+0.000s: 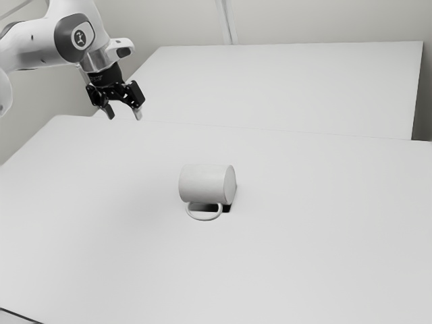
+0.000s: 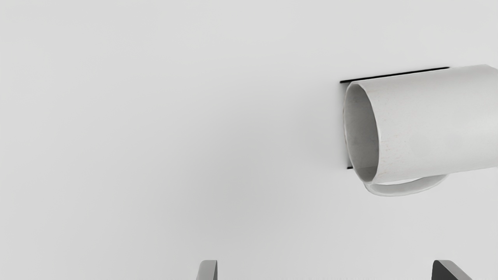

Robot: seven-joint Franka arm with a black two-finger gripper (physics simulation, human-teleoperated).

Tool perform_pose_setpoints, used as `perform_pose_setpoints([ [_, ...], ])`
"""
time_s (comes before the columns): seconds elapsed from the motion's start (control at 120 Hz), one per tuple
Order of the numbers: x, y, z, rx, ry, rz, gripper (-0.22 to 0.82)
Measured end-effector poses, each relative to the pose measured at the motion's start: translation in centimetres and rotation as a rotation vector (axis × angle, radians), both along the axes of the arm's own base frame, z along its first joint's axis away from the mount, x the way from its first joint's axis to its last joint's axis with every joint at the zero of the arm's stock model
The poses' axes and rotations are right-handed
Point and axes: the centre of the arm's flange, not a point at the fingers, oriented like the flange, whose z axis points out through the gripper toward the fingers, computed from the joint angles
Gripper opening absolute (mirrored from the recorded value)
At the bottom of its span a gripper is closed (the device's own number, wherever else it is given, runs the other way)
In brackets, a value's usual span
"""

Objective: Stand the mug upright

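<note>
A white mug [image 1: 206, 183] lies on its side on the white table [image 1: 304, 256], not upright. In the exterior view its closed base [image 1: 230, 185] faces that view's right, and its open mouth [image 2: 362, 132] is turned toward that view's left, the side from which the arm [image 1: 40, 44] comes in. The wrist view looks partly into the hollow of the mug, past the thin rim. The looped handle [image 1: 204, 217] sticks out from the mug's side, toward the near part of the table in the exterior view. A small black patch [image 1: 226, 208] shows by the handle and the lower edge of the base, and thin dark lines run along the mug's side and near its mouth in the wrist view. The black two-finger gripper [image 1: 125, 116] is open, its two fingers standing wide apart with a gap between them. It hangs above the table, well apart from the mug, toward the exterior view's upper left, with its fingertips pointing down. Behind the table is a large, pale flat surface [image 1: 283, 88], with a light grey wall [image 1: 324, 20] beyond it.
</note>
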Motion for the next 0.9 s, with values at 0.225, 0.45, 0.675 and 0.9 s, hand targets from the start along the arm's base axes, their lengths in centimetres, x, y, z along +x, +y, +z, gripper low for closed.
perform_pose_setpoints([
  [0.225, -0.1, -0.3, 0.3, -0.005, -0.003, -0.008, 0.6],
  [0.45, -1.4, 1.3, -4.3, -0.266, 0.069, 0.075, 0.6],
  [0.675, -1.2, 1.9, -15.7, -0.664, 0.142, 0.088, 0.6],
  [0.9, -2.8, 1.2, -24.2, -0.974, 0.071, 0.104, 0.6],
])
